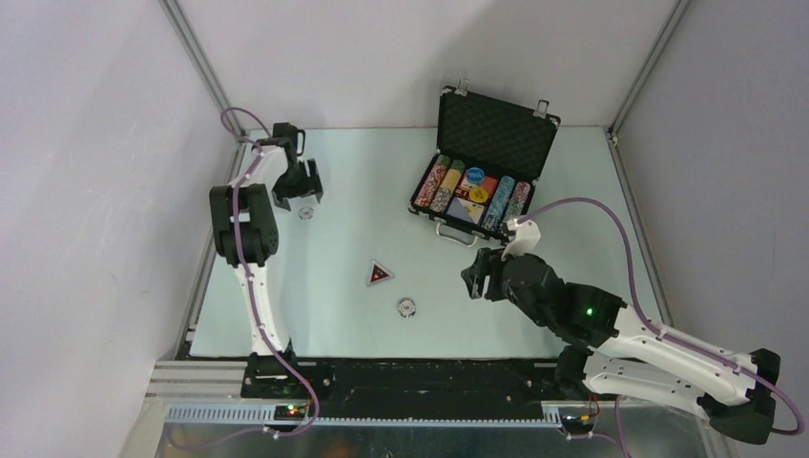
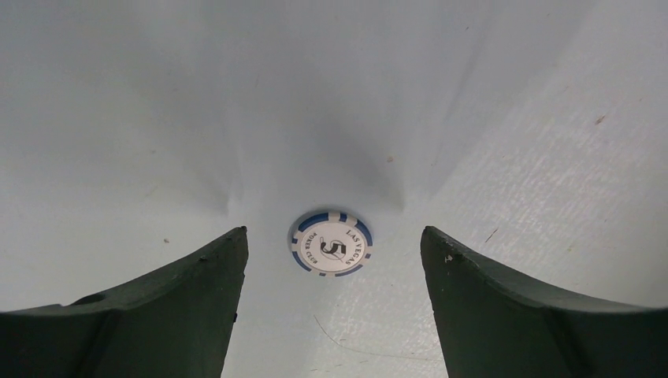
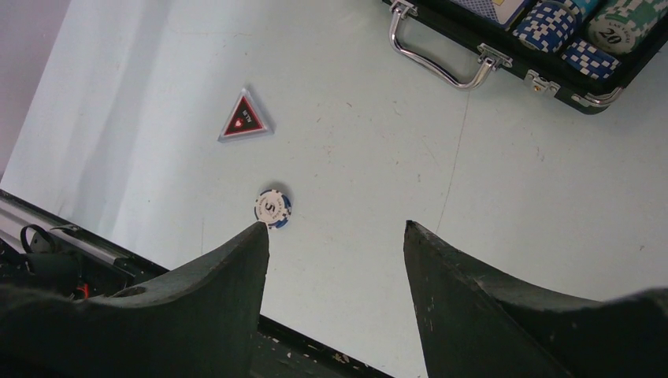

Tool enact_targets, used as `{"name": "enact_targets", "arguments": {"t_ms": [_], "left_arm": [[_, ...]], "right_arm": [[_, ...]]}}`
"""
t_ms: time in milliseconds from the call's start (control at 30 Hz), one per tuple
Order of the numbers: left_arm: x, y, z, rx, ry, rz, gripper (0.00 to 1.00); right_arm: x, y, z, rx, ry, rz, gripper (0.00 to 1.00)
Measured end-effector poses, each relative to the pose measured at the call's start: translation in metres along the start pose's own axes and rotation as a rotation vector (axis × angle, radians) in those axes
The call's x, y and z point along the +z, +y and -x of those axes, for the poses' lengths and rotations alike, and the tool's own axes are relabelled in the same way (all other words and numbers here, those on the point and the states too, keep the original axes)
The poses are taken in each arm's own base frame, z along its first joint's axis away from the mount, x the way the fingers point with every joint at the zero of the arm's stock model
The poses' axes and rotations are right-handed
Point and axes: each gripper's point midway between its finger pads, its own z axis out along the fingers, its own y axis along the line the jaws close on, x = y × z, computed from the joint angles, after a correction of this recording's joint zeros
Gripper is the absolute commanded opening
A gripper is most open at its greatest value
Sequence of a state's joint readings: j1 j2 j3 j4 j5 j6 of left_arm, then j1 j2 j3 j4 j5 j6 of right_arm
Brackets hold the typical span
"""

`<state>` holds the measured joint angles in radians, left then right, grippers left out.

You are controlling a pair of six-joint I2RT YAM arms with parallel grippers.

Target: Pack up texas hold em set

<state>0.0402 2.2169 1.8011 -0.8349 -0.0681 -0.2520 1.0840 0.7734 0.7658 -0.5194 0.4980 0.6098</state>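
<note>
Packing looks mostly done, judging by the layout: the briefcase [image 1: 501,134] stands open at 1 o'clock on the table [image 1: 334,172], rows of chips [image 1: 438,183] already slotted inside. Three pieces are left loose on the table: a blue-edged chip [image 2: 332,244] at 9 o'clock, the dark triangular piece [image 1: 379,274] at 7 o'clock, and a second chip [image 1: 407,307] at 6 o'clock. The left gripper [image 1: 300,200] hangs over the first chip, jaws spread wide either side of it, gripping nothing. The right gripper [image 3: 335,227], released and empty, hovers at 5 o'clock below the case handle [image 3: 438,64]. The lid remains to be shut
</note>
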Motion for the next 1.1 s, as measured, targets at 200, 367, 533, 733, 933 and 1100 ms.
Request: {"name": "enact_targets", "arguments": {"t_ms": [200, 367, 533, 733, 933, 1100], "left_arm": [[0.001, -0.003, 0.001, 0.022, 0.018, -0.002, 0.85], [0.0, -0.003, -0.009, 0.034, 0.057, -0.007, 0.81], [-0.001, -0.002, -0.011, 0.037, 0.066, -0.005, 0.79], [-0.001, -0.001, -0.014, 0.047, 0.078, -0.002, 0.85], [-0.002, 0.0, -0.015, 0.063, 0.082, -0.001, 0.89], [-0.002, 0.001, -0.015, 0.074, 0.083, -0.001, 0.88]], "right_arm": [[0.0, -0.001, 0.0, 0.002, -0.001, -0.003, 0.67], [0.0, -0.001, 0.001, 0.004, 0.0, -0.003, 0.68], [0.0, -0.001, -0.001, 0.003, 0.003, 0.0, 0.68], [-0.001, -0.003, -0.001, 0.005, 0.001, 0.001, 0.68], [-0.003, -0.004, 0.0, 0.008, -0.003, 0.001, 0.68], [-0.004, -0.005, -0.001, 0.007, -0.001, 0.0, 0.68]]}}
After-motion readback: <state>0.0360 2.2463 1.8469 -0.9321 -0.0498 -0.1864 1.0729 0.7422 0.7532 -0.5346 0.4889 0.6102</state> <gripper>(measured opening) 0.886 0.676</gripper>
